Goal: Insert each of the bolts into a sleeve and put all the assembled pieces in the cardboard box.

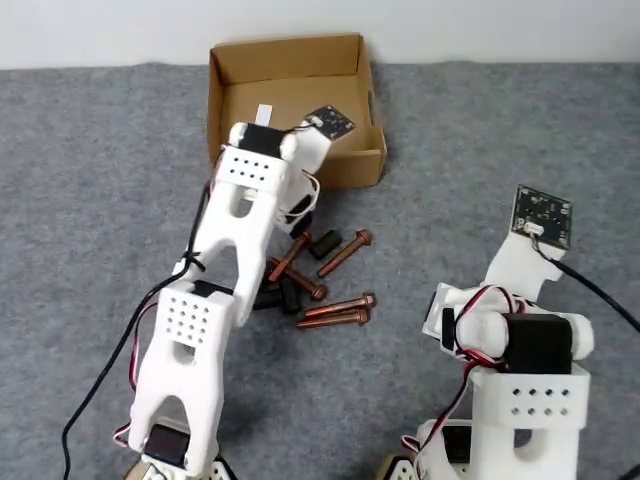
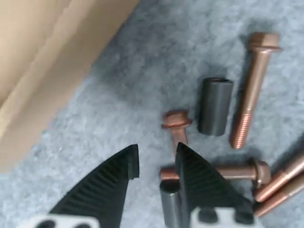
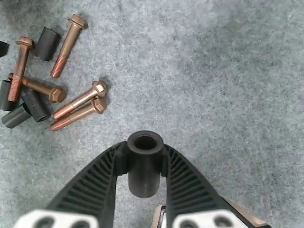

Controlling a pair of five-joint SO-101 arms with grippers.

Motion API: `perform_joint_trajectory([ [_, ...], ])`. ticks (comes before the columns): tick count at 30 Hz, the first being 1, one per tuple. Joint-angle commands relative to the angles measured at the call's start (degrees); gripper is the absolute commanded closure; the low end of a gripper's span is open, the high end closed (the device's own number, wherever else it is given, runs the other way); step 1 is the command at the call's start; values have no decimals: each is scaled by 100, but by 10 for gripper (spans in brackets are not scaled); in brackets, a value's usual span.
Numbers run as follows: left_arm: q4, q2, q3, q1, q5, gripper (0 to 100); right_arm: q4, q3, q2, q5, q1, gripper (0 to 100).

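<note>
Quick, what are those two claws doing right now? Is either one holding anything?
Left gripper: open, holding nothing.
Right gripper: closed on a black sleeve.

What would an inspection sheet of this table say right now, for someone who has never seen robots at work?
Surface: grey felt-like mat, flat.
Job's things: open brown cardboard box; five copper-coloured hex-head bolts and black cylindrical sleeves loose in a heap.
Clutter: nothing seen.
Grippers: left gripper open over the heap's edge, beside the box; right gripper shut on one black sleeve, away from the heap.
Cables: black cable runs off the near edge; second black cable runs off the side edge.
Surroundings: white wall behind the mat.
</note>
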Motion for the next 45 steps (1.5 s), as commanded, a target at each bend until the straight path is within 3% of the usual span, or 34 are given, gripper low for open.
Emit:
perform_joint_trajectory([
  [1, 176, -26, -259, 123, -35, 863, 215, -53, -101, 26, 57, 991],
  [20, 44, 967, -593, 141, -18, 870, 215, -53, -101, 9, 57, 991],
  [24, 53, 1125, -919, 167, -18, 978, 215, -70, -101, 9, 22, 991],
  [29, 193, 1002, -1138, 167, -9, 994, 215, -404, -101, 26, 22, 991],
  [33, 193, 273, -664, 167, -9, 995, 224, -809, -101, 88, 13, 991],
  [37, 193, -985, 171, 176, -9, 996, 233, -905, -189, 659, 22, 991],
  [45, 18, -4651, 3310, 176, -18, 995, 224, -800, -1525, 1380, 48, 991],
])
